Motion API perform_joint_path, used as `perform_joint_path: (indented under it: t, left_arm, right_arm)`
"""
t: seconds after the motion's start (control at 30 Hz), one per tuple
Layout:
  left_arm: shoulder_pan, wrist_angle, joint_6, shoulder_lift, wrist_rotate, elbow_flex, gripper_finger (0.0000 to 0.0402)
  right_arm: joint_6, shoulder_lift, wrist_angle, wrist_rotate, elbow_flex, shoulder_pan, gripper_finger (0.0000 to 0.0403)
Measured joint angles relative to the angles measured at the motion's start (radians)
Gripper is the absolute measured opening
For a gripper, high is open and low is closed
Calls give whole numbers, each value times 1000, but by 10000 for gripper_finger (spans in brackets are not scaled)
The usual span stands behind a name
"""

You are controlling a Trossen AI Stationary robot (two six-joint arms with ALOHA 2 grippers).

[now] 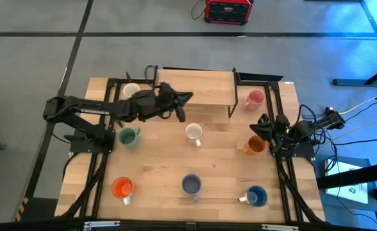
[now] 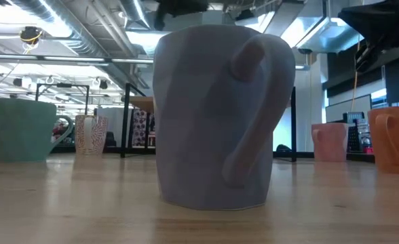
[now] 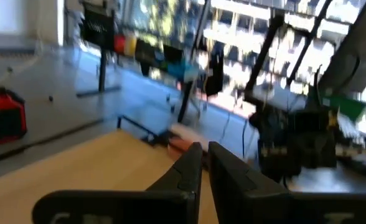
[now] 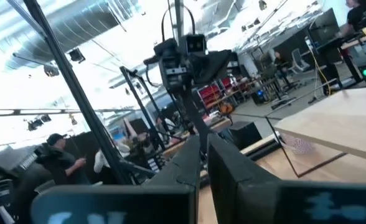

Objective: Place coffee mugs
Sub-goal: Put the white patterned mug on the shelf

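Note:
Eight mugs stand upright on their bases on the wooden table (image 1: 163, 167): cream (image 1: 131, 90), pink (image 1: 254, 99), pale green (image 1: 129, 136), white (image 1: 193, 133), amber orange (image 1: 255, 144), bright orange (image 1: 122, 188), lavender-grey (image 1: 191, 185) and blue (image 1: 256, 196). The low view is filled by the lavender-grey mug (image 2: 213, 115). My left gripper (image 1: 185, 99) hovers over the front edge of a raised wooden shelf (image 1: 201, 83), shut and holding nothing (image 3: 205, 163). My right gripper (image 1: 263, 122) waits at the table's right side above the amber orange mug, shut and holding nothing (image 4: 203, 155).
The raised shelf stands on dark legs at the table's far middle, with the cream mug to its left and the pink mug to its right. Black frame rails run along both table sides. A red box (image 1: 227, 9) sits on the floor beyond. People show in the room (image 4: 61, 158).

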Motion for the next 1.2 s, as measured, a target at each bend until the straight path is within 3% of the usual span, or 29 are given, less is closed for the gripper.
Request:
perform_joint_path:
  t: [0.17, 0.33, 0.47, 0.67, 0.97, 1.2]
  left_arm:
    - [32, -386, -44, 98, 113, 226, 81]
    - [60, -747, -141, 223, 201, 434, 142]
    - [62, -956, -246, 326, 252, 540, 168]
    - [51, -1022, -296, 420, 352, 569, 171]
    - [53, -1148, -359, 513, 359, 569, 172]
    - [53, -1167, -358, 577, 369, 569, 172]
  right_arm:
    - [21, 0, 1, -7, 0, 0, 19]
    - [88, 0, -26, 58, 0, 0, 19]
    - [142, 0, -74, 107, 0, 0, 19]
    - [180, 0, -128, 125, 0, 0, 19]
    - [181, 0, -160, 36, 0, 0, 19]
    - [180, 0, -177, 35, 0, 0, 19]
